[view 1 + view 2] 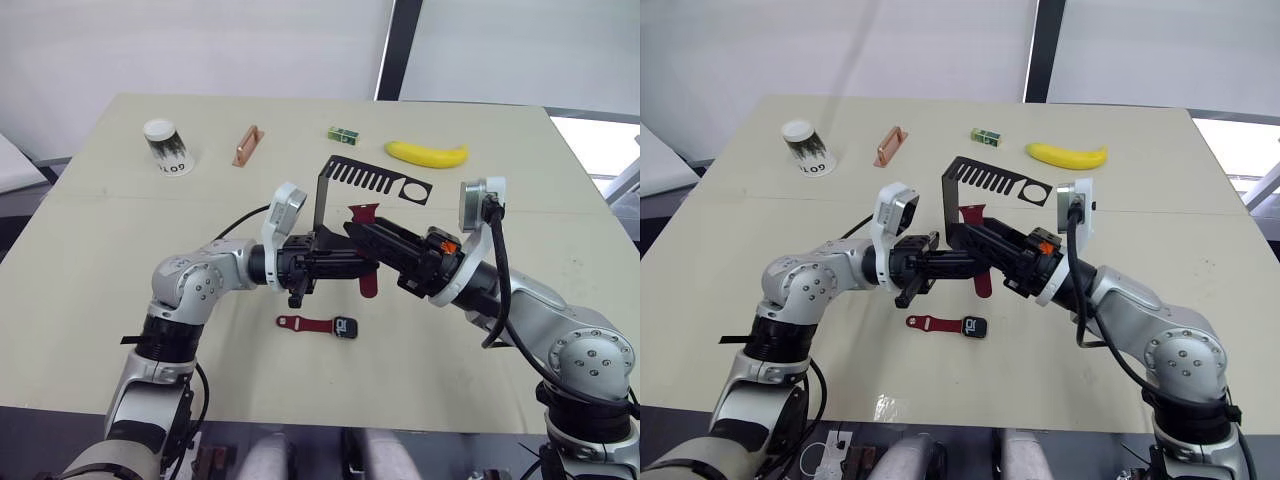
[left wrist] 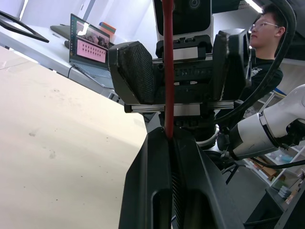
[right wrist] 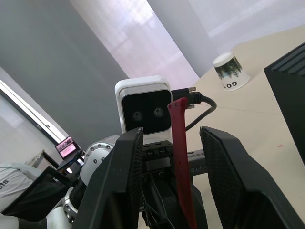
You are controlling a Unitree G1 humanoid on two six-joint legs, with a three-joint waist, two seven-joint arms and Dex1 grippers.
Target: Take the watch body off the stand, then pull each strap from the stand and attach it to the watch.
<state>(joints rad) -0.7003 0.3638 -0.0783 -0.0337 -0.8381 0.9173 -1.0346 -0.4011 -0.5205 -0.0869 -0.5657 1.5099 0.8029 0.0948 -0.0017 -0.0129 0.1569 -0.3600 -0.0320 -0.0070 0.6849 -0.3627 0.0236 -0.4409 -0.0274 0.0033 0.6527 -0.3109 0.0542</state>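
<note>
While my two arms meet above the middle of the table (image 1: 90, 250), my left gripper (image 1: 338, 262) reaches in from the left with its fingers pressed together on a dark-red strap (image 1: 367, 250), which stands upright between my two tools. From my left wrist camera I see that strap (image 2: 167, 71) rising straight out of the closed fingertips (image 2: 157, 157), with my other tool's pads spread on either side of it. Just below and slightly toward me from my left gripper, the watch body (image 1: 346, 327) lies flat on the table with the second strap (image 1: 306, 324) joined to its left side. Behind both grippers, the stand (image 1: 345, 185) sits upright, its comb-slotted top and round hole pointing off to my right. My right gripper (image 1: 372, 240) comes in from the right with its fingers (image 3: 119, 176) partly open around the upright strap and apart from it. Farther off behind my left gripper stand a paper cup (image 1: 166, 146) and a copper-coloured bar (image 1: 247, 145); behind my right gripper lie a small green block (image 1: 343, 134) and a banana (image 1: 427, 153).
</note>
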